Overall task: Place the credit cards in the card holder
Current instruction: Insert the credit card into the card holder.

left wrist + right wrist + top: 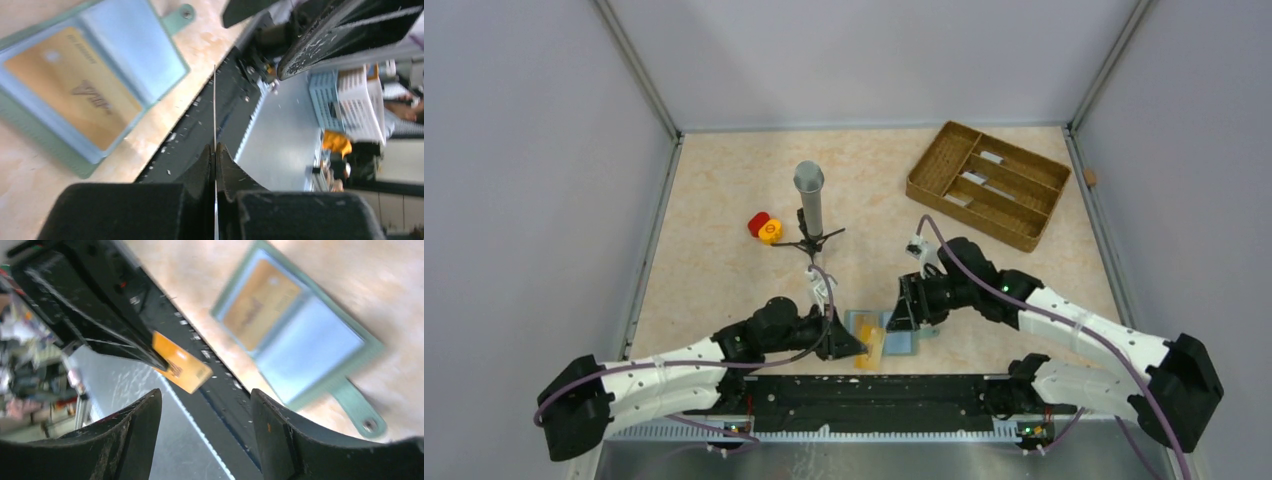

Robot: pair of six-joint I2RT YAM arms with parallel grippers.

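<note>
We see a beige marbled counter (724, 200) walled in by grey panels. The white-and-black left arm (664, 375) and right arm (1074, 325) both reach inward and meet near the counter's front edge.

At the back right sits a brown woven tray (1024, 232) with long compartments, and thin silvery-grey pieces (992, 157) lie in several of them.

The flat grey-green folding card holder (902, 342) (135, 55) (310, 345) lies open on the counter just behind the front edge, between the two arms. Its light blue panels face up and its small closing tab sticks out to one side.

Further back, left of centre, a grey upright tube (809, 195) stands on a thin black stand. A small red piece (758, 223) touches a small yellow round piece (770, 232) just to the tube's left.

One tan-gold card (75, 95) (260, 305) lies flat in a panel of the open card holder.

The left fingers (849, 343) (200, 170) are clamped together on a second tan-gold credit card (871, 347) (215, 110) (182, 367), held on edge above the counter, just beside the card holder and clear of it.

The right fingers (902, 315) (145, 425) stand wide apart with nothing between them, hovering over the card holder.
</note>
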